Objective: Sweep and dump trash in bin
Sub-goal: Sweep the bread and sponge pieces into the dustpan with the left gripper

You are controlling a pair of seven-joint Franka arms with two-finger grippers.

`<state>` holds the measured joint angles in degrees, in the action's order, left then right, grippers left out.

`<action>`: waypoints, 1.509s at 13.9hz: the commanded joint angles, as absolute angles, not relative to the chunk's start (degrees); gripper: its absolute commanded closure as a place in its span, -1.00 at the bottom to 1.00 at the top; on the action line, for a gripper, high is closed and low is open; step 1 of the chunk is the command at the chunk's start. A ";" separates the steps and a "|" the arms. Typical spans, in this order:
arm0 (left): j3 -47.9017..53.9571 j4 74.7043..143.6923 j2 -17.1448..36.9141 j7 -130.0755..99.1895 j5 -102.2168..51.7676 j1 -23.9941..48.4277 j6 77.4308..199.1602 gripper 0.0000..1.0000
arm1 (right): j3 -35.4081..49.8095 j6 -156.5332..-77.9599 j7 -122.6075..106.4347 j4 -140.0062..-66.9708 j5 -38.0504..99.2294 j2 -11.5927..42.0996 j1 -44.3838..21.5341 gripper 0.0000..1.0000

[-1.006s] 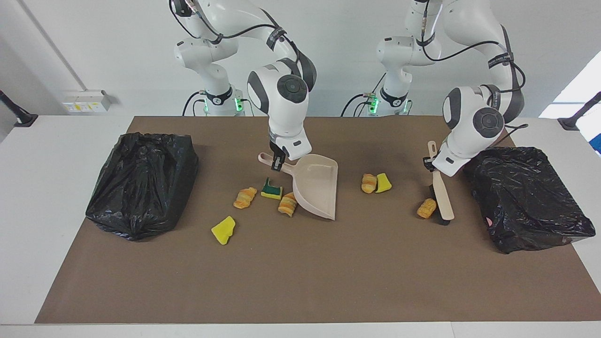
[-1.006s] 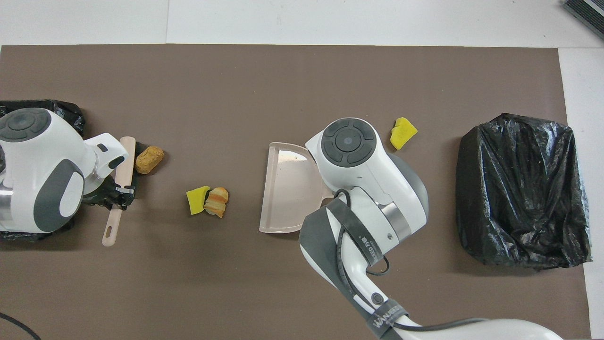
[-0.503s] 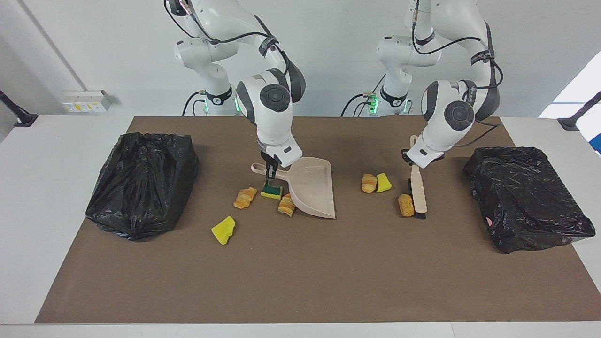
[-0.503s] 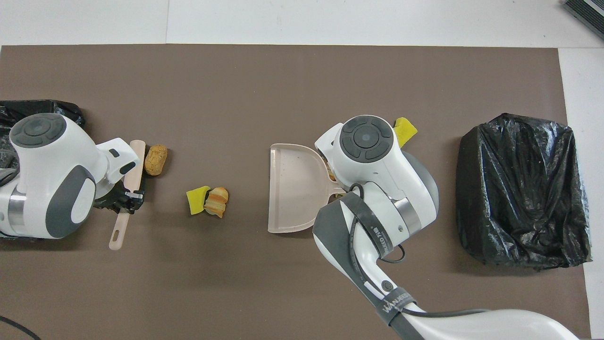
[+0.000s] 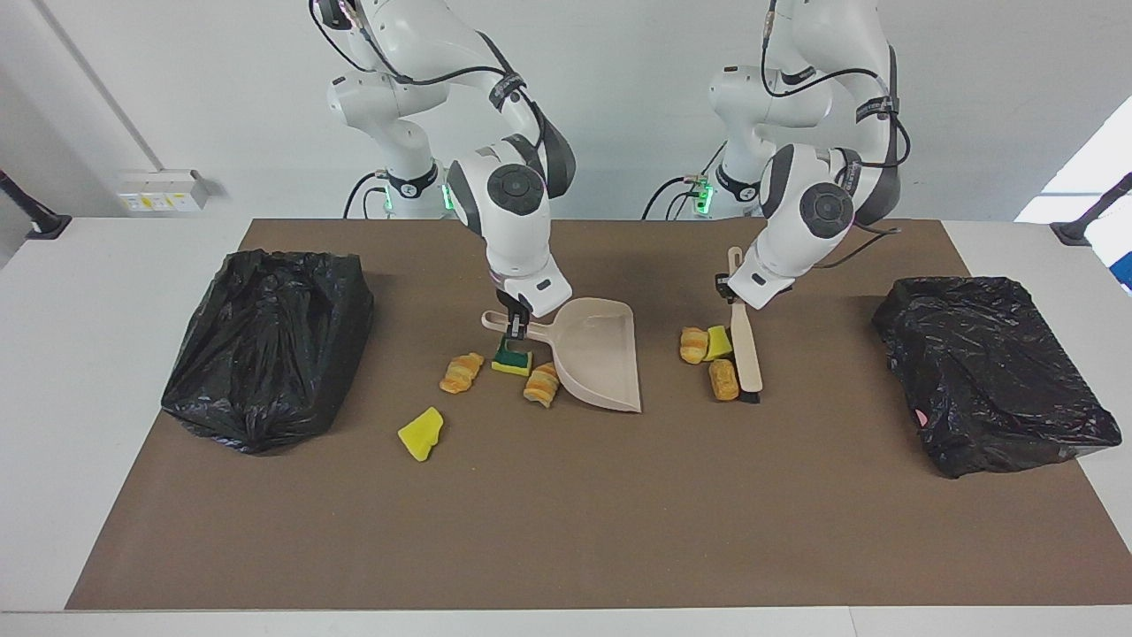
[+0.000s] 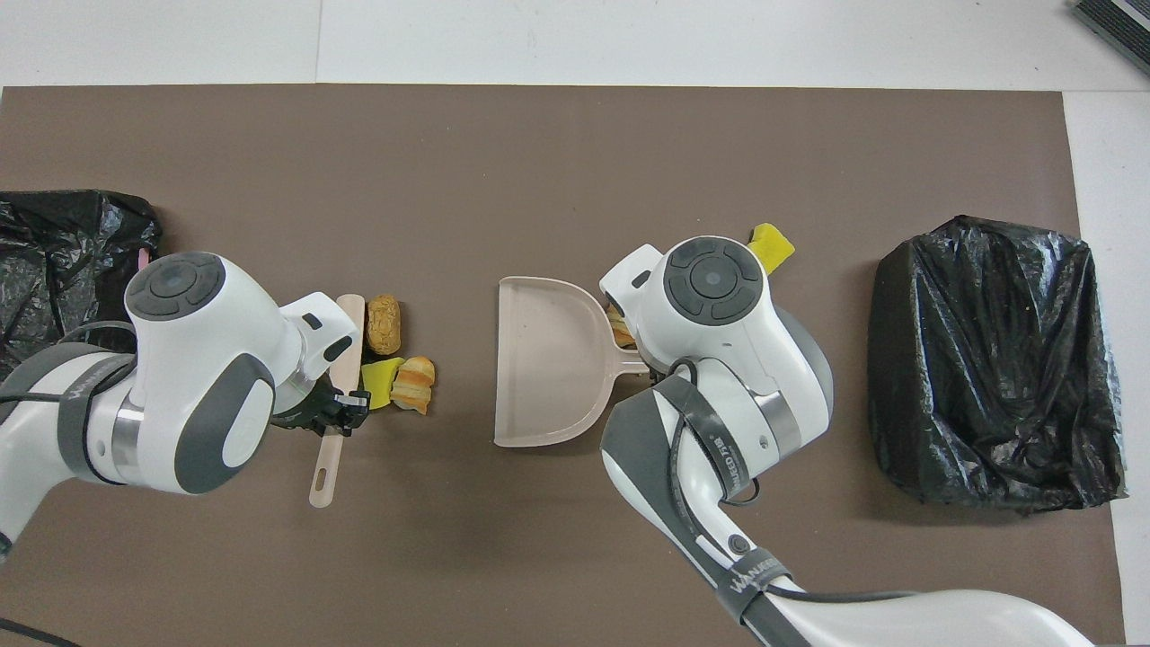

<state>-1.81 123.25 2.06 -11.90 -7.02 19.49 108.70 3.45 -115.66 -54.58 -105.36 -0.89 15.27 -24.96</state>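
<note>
Facing view first: the trash lies in two clusters at mid-frame. One cluster is a striped croissant piece, a yellow sponge chunk and a bread-like piece, bunched together and touching or almost touching the bristle end of the brush. The other sits left of centre in the frame: a green-backed sponge, two more croissant pieces and a lone yellow chunk lower down. Between the clusters rests the beige dustpan, its open lip turned toward the brush. The left gripper is pinched tight on the brush handle, bristles down on the brown mat. The right gripper is clamped on the dustpan handle, directly above the green-backed sponge. Two black bin bags sit at the left and right edges of the frame. Judging by this, the sweeping step is under way, with nothing yet in the pan. The next move likely calls for dragging the brush sideways toward the pan's lip while the pan stays flat on the mat, so the three bunched pieces slide in rather than skip past its edge.
</note>
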 commanded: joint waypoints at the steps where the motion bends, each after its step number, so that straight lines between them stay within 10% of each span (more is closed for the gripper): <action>1: -2.46 125.24 0.35 -13.27 -8.79 21.79 110.57 1.00 | 3.69 -114.10 -56.51 -107.66 0.53 13.45 -25.48 1.00; 21: -2.29 126.21 -0.53 -19.34 -20.21 35.15 119.44 1.00 | 3.69 -112.76 -53.53 -108.10 0.53 12.83 -27.77 1.00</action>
